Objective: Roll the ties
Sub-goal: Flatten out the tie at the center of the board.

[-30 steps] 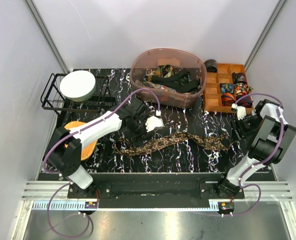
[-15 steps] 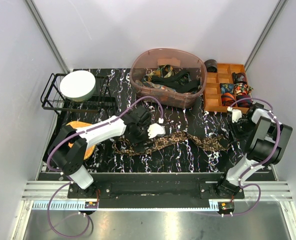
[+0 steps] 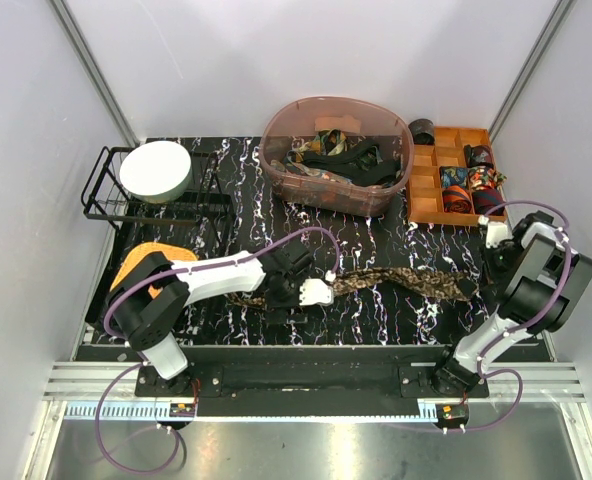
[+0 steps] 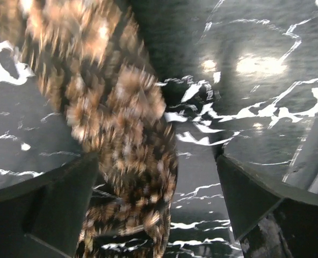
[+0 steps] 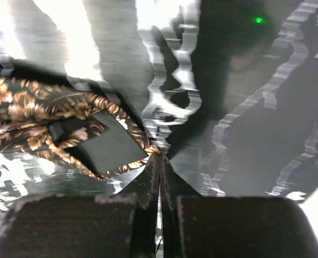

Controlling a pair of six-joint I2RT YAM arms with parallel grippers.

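Your left gripper (image 3: 312, 292) is down low over the black white-veined marbled worktop (image 3: 396, 325), jaws spread wide, and the left wrist view shows them straddling the dark brown necktie with tan leopard-like speckles (image 4: 127, 123), one finger (image 4: 46, 204) on each side and neither touching the cloth. That necktie (image 3: 396, 280) lies stretched flat across the front of the worktop, running from under your left arm over to the right side. At its right end the fabric is folded over and shows a black lining (image 5: 113, 148). Your right gripper (image 5: 160, 161) has its jaws pressed tight together, tips meeting right at the corner of that folded end; you cannot tell from here whether any cloth is nipped between them. Behind the necktie, at the back of the worktop, sits a translucent pinkish plastic tub (image 3: 276, 160) with more ties tangled inside, and just to its right an orange wooden divider tray (image 3: 423, 190) holds rolled ties in its compartments.
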